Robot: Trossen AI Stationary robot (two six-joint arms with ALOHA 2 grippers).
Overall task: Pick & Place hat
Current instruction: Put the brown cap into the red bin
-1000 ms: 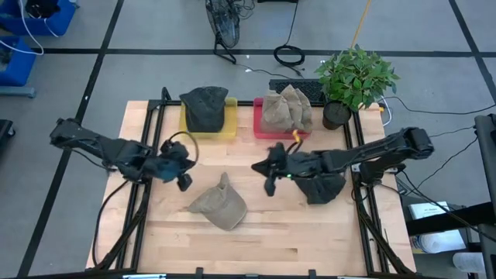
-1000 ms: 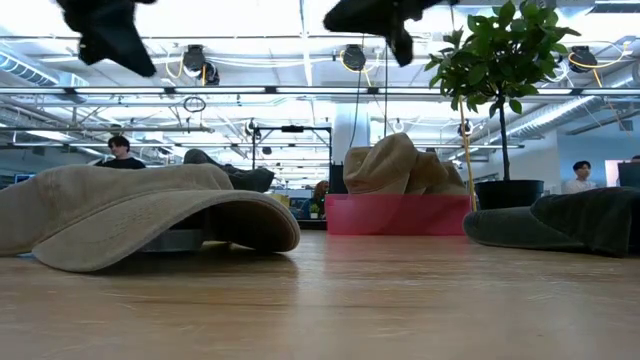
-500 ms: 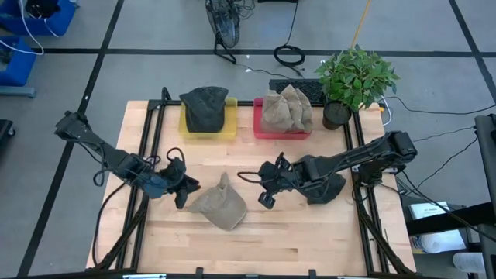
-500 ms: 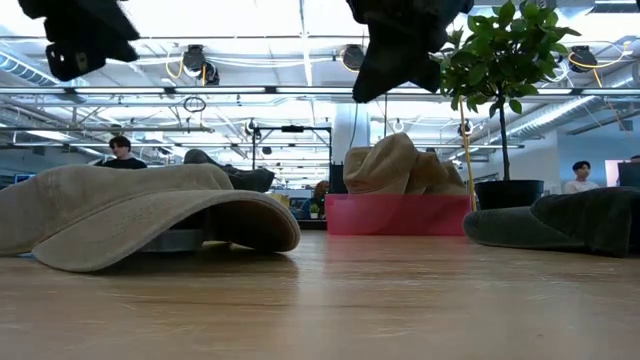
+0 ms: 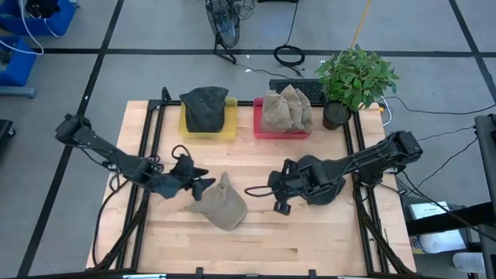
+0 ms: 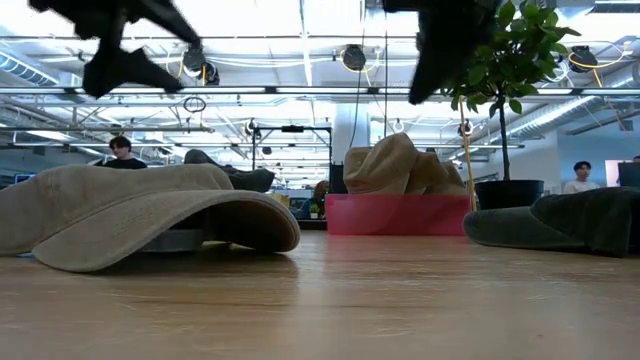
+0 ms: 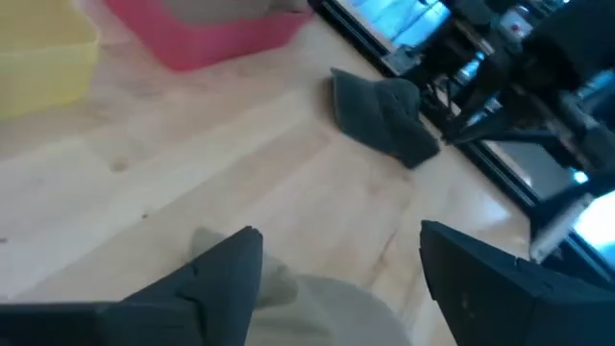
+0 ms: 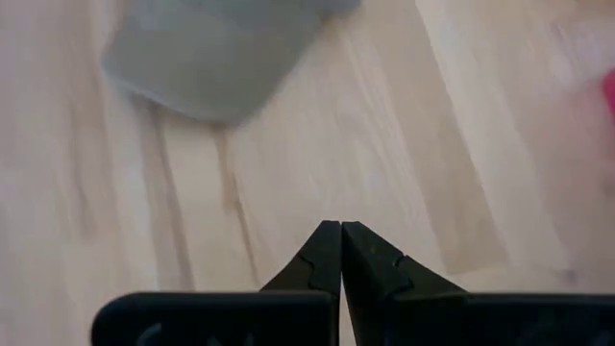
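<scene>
A tan cap (image 5: 222, 204) lies on the wooden table, brim side down (image 6: 140, 215). My left gripper (image 5: 203, 180) hangs open just left of it and above it (image 6: 130, 50). In the left wrist view the cap (image 7: 317, 308) shows low between the spread fingers, untouched. My right gripper (image 5: 279, 200) is shut, to the right of the cap, pointing down at bare wood (image 8: 341, 240), with the cap (image 8: 211, 48) farther off. A dark hat (image 5: 324, 187) lies on the table under my right arm.
At the far edge, a yellow tray (image 5: 186, 124) holds a dark hat and a pink tray (image 5: 260, 128) holds tan hats. A potted plant (image 5: 353, 77) stands at the far right. Bare wood lies near the front edge. People show in the room behind.
My left gripper has moved level toward the tan cap, rolling at the wrist, and has opened from shut. My right gripper, shut throughout, has moved toward the near edge and tipped steeply downward. The cap has not moved.
</scene>
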